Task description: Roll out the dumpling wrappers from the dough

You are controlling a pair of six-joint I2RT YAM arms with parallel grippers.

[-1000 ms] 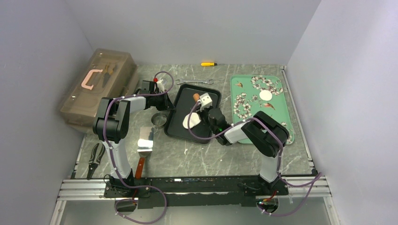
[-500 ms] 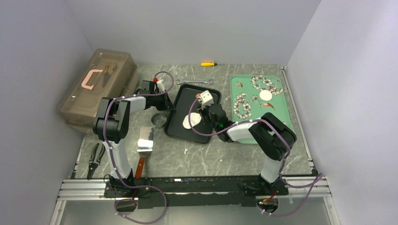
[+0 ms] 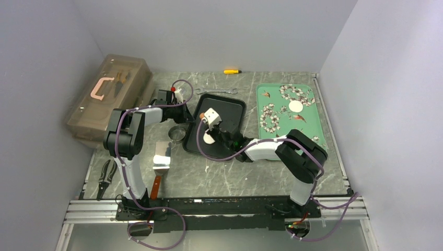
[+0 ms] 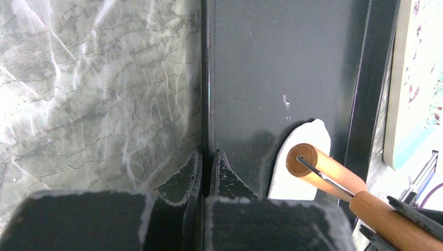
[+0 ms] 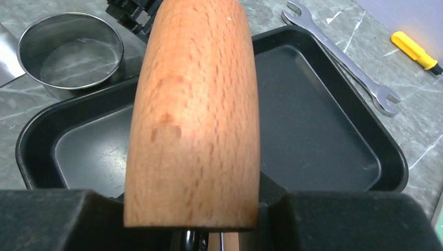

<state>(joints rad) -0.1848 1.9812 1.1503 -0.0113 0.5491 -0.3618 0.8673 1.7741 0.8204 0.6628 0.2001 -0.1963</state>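
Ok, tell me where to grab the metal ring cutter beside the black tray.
Pinch its thin upright wall, likely from straight above: the ring cutter stands open side up, so one finger can go inside and one outside. Take the side away from the black tray, which lies close beside it.

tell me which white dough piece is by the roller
The dough on the black tray, by the roller; the round wrapper lies on the green tray.

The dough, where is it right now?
Top view: the dough lies near-left in the black tray, under the rolling pin that the right gripper holds.
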